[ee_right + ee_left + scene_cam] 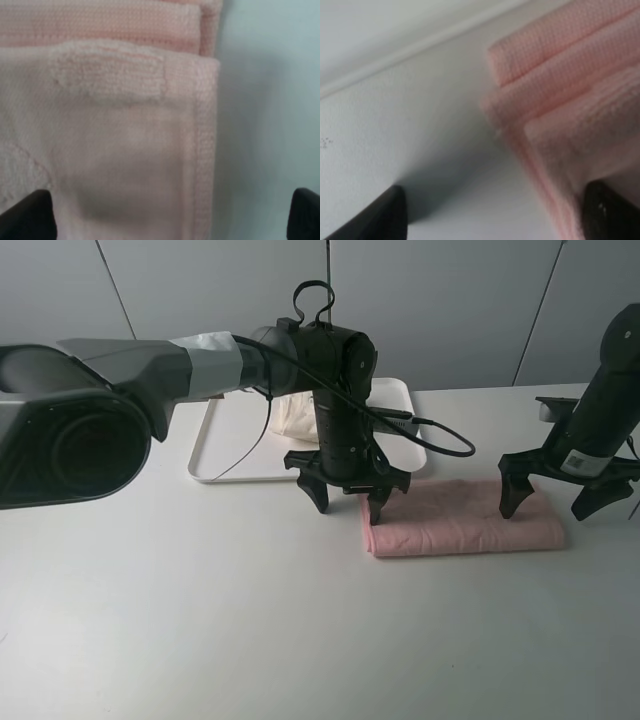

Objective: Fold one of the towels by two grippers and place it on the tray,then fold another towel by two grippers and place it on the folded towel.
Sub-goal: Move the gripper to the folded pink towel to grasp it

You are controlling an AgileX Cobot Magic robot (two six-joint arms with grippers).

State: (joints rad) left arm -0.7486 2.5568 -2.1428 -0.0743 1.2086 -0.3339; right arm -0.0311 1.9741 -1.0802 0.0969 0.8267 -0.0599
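Jaws apart on both arms, nothing clamped. On the table (250, 620) the pink towel (465, 517) lies folded into a long strip, just in front of the tray (205, 455), toward its right end. I see the left gripper (348, 512) low at the strip's left end, one finger over cloth and one over bare table. The right gripper (545, 512) straddles the right end. On the tray sits the cream towel (295, 418), mostly hidden behind the left arm.
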